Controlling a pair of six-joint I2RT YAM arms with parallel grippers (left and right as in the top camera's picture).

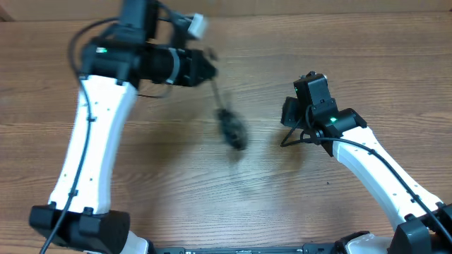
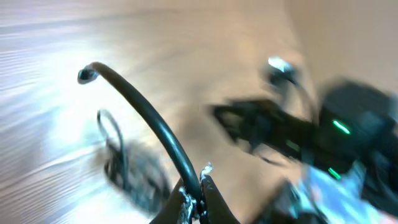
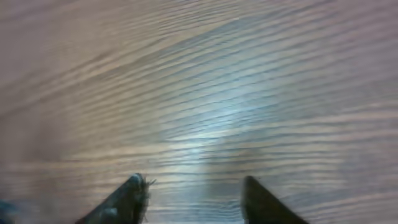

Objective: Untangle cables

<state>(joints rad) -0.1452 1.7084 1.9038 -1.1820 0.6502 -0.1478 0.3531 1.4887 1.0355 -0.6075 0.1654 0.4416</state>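
Cables (image 1: 232, 128): blurred dark bundle.
Left gripper (image 2: 199, 190): clamped on one strand of cables.
Right gripper (image 3: 196, 202): jaws apart, right of cables.

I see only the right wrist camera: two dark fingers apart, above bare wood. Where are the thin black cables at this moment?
Observer: In the overhead view, the thin black cables form a small blurred bundle near the middle of the wooden table, apart from your right gripper.
Operator: Does the left gripper hold anything?
Observer: Yes. In the left wrist view, the left gripper is shut on one black strand, which arcs up to a small plug end.
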